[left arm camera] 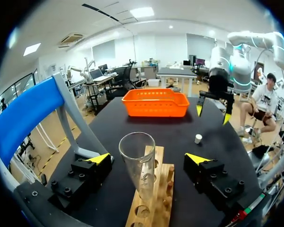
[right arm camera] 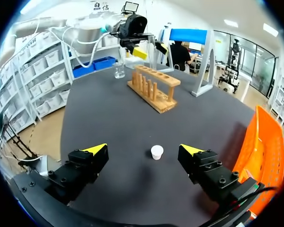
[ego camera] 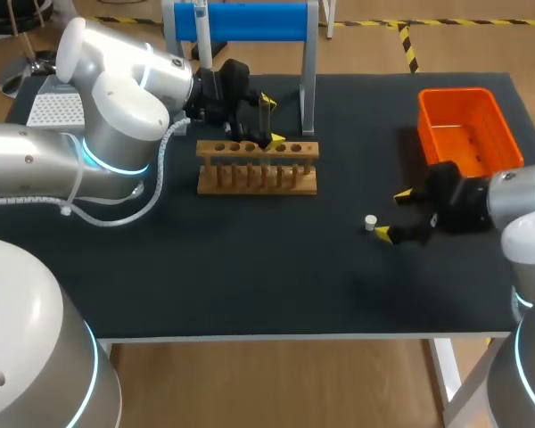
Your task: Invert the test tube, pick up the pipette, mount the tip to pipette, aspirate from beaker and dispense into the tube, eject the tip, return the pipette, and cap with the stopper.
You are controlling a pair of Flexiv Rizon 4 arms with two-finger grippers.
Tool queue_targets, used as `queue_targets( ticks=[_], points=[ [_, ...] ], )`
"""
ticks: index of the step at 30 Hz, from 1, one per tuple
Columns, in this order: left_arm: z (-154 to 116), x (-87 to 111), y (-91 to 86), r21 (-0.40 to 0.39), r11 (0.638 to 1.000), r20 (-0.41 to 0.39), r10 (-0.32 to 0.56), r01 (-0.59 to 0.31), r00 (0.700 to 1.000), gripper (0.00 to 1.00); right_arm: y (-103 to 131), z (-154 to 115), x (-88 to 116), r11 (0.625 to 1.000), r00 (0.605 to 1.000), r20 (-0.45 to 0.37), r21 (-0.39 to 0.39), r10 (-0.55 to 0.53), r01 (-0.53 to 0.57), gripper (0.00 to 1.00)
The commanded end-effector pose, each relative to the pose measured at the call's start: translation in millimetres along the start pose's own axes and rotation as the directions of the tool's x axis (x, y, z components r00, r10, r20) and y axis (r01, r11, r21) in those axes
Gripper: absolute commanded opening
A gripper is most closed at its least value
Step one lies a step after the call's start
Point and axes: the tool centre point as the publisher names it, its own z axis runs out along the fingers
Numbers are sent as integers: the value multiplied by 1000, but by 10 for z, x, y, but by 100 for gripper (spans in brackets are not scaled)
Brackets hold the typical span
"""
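Note:
A clear glass test tube (left arm camera: 138,161) stands mouth up in the wooden rack (ego camera: 257,166), between the fingers of my left gripper (left arm camera: 146,158). The fingers stand wide apart on either side of it and do not touch it. In the head view the left gripper (ego camera: 271,120) hangs over the rack's right half. A small white stopper (ego camera: 371,222) lies on the black mat, just ahead of my right gripper (ego camera: 393,215). From the right wrist, the stopper (right arm camera: 156,152) sits between the spread fingers of that open gripper (right arm camera: 144,149). The pipette (ego camera: 202,40) hangs on the blue-barred stand. A glass beaker (right arm camera: 119,71) stands beyond the rack.
An orange basket (ego camera: 468,129) sits at the back right, close to my right arm. The blue-barred stand (ego camera: 250,22) rises behind the rack, with its grey leg (ego camera: 308,89) just right of my left gripper. A white perforated tip box (ego camera: 53,109) sits at the far left.

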Motion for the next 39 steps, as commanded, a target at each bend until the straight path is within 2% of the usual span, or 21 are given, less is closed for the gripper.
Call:
queue_targets(
  ticks=[1, 4, 5, 9, 11, 12, 13, 14, 20, 21, 22, 23, 27, 32, 39],
  points=[
    [6, -6, -2, -2, 1000, -2, -1, 1, 1000, 100, -20, 124, -25, 1000, 1000, 6, 16, 2, -2, 100],
    [6, -6, -2, -2, 1000, -2, -1, 1, 1000, 100, -38, 150, -28, 1000, 1000, 7, 23, 4, -4, 100],
    [6, -6, -2, -2, 1000, -2, -1, 1, 1000, 100, -43, 161, -32, 1000, 1000, 7, 25, 4, -4, 96],
    [6, -6, -2, -2, 1000, -2, -1, 1, 1000, 100, -58, 212, -51, 999, 1000, 7, 32, 5, -5, 100],
    [6, -6, -2, -2, 1000, -2, -1, 1, 1000, 100, -61, 232, -59, 999, 1000, 7, 35, 6, -6, 95],
    [6, -6, -2, -2, 1000, -2, -1, 1, 1000, 100, -62, 241, -64, 999, 1000, 6, 36, 6, -7, 88],
    [6, -6, -2, -2, 1000, -2, -1, 1, 1000, 100, -63, 252, -68, 999, 1000, 5, 38, 5, -6, 62],
    [6, -6, -2, -2, 1000, -2, -1, 1, 1000, 100, -63, 261, -71, 999, 1000, 5, 41, 3, -3, 49],
    [6, -6, -2, -2, 1000, -2, -1, 1, 1000, 100, -74, 321, -96, 999, 1000, 7, 51, -3, 3, 50],
    [6, -6, -2, -2, 1000, -2, -1, 1, 1000, 100, -76, 330, -99, 999, 1000, 8, 52, -3, 3, 58],
    [6, -6, -2, -2, 1000, -2, -1, 1, 1000, 100, -78, 336, -101, 999, 1000, 7, 54, -4, 3, 60],
    [6, -6, -2, -2, 1000, -2, -1, 1, 1000, 100, -82, 345, -103, 998, 1000, 7, 57, -6, 6, 50],
    [6, -6, -2, -2, 1000, -2, -1, 1, 1000, 100, -95, 389, -113, 998, 1000, 10, 65, -12, 11, 50],
    [6, -6, -2, -2, 1000, -2, -1, 1, 1000, 100, -103, 435, -140, 997, 1000, 16, 70, -13, 12, 71],
    [6, -6, -2, -2, 1000, -2, -1, 1, 1000, 100, -120, 474, -157, 997, 1000, 21, 78, -8, 7, 73]
  ],
)
